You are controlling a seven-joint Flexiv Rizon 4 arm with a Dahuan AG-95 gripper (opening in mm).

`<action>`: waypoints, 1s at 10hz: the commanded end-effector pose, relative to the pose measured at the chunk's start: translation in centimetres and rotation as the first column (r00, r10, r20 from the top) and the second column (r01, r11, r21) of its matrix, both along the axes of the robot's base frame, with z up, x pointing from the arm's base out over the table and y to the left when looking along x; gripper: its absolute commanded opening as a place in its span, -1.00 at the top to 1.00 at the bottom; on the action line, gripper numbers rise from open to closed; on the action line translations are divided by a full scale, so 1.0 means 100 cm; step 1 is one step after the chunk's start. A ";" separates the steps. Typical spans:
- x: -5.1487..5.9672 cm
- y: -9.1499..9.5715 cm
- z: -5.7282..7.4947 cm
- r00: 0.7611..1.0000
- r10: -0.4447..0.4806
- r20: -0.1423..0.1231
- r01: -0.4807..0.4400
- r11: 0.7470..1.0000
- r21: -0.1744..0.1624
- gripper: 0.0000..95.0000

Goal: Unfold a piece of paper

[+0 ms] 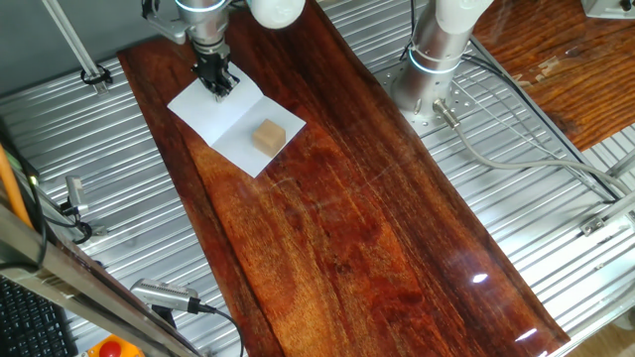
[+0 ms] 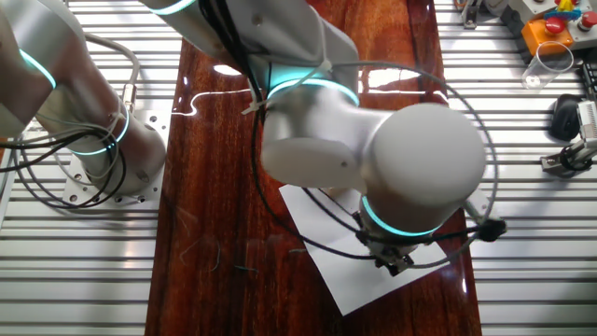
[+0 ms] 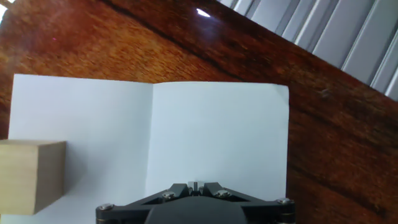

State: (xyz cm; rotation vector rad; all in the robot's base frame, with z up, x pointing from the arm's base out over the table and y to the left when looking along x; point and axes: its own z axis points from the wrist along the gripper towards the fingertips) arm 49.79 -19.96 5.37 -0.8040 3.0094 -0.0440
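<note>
A dark reddish wooden worktop [image 1: 377, 218], glossy and streaked with light reflections, is seen lying on a ribbed metal bench [image 1: 556, 198]. In the one fixed view the near part of the board is bare; a silver cylindrical tool with a cable [image 1: 169, 296] is noted on the bench beside the near left edge. Farther back, the piece of paper [image 1: 223, 119] is found lying open and flat near the far left corner of the worktop, set diagonally to the board's edges. A single straight crease is seen across its middle; its long axis runs from the far left edge toward the board's centre. A small tan block [image 1: 268, 137] rests on the nearer half. The gripper [image 1: 220, 87] is positioned over the farther half, close to the crease. From the hand view, its fingers [image 3: 196, 185] appear brought together with nothing held. The arm's base [image 1: 429, 79] stands on the bench beyond the right edge.
</note>
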 end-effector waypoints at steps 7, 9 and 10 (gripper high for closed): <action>0.003 -0.004 -0.019 0.996 -0.089 -0.019 0.090 0.996 0.029 1.00; 0.004 -0.005 -0.023 0.995 -0.095 -0.021 0.096 0.995 0.027 1.00; 0.003 -0.005 -0.024 0.995 -0.096 -0.025 0.097 0.995 0.026 1.00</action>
